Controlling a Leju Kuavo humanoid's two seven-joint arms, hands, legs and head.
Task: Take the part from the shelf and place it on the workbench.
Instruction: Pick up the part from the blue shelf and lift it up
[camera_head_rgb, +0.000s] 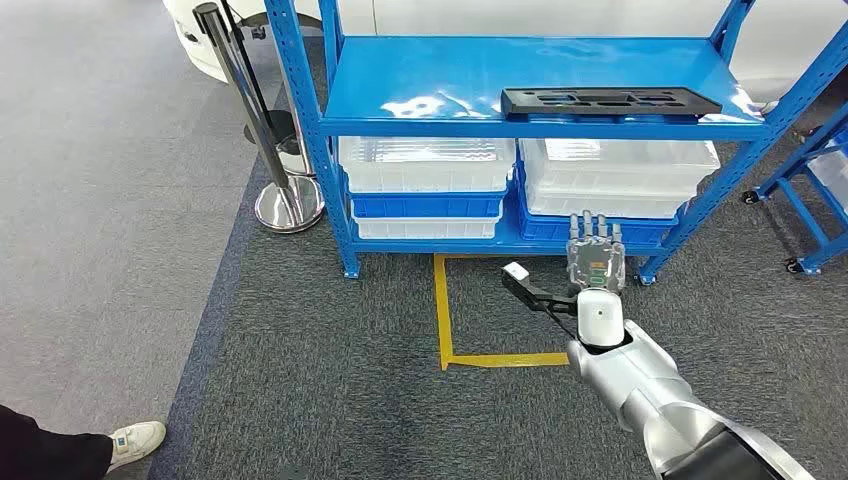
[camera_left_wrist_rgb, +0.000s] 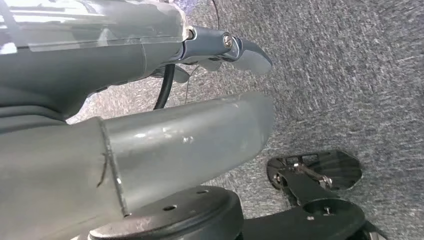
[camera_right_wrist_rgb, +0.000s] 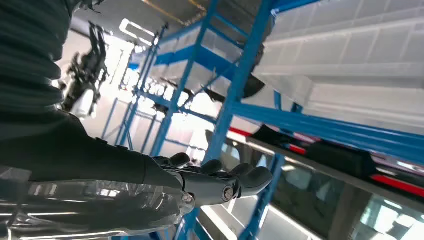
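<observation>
"Part (camera_head_rgb: 610, 100), head view first?"

"Lay flat on the top deck of the blue shelf (camera_head_rgb: 430, 85), right of middle, close to the near lip. Long, black, with cut-outs. Touched by nothing."

"And the right hand (camera_head_rgb: 596, 262)?"

"Hung well below that deck, in front of the right clear bin (camera_head_rgb: 615, 165), fingers straight and side by side, pointing far. Held nothing."

"So how to do the reach well?"

"Probably called for lifting clear of the near lip before going forward, then closing on the long near edge about mid-length, so as to bring it off level. Judged only, not seen."

"Anything in the way?"

"Left clear bin (camera_head_rgb: 428, 165) beneath the deck, yellow tape (camera_head_rgb: 445, 320) on the carpet, a chrome post (camera_head_rgb: 250, 110) at the shelf's left, a blue cart (camera_head_rgb: 815, 200) at far right, someone's shoe (camera_head_rgb: 135, 440) near left. Saw nothing between hand and deck but the lip itself."

"Left wrist view?"

"Showed the left hand (camera_left_wrist_rgb: 200, 130) over grey carpet, thumb and fingertip (camera_left_wrist_rgb: 250, 55) stretched out, nothing in them."

"Right wrist view?"

"Looked up past fingers (camera_right_wrist_rgb: 250, 177) held straight, apart from the thumb, with nothing between. Blue uprights and pale bins beyond. Could not pick out the black piece there for certain."
</observation>
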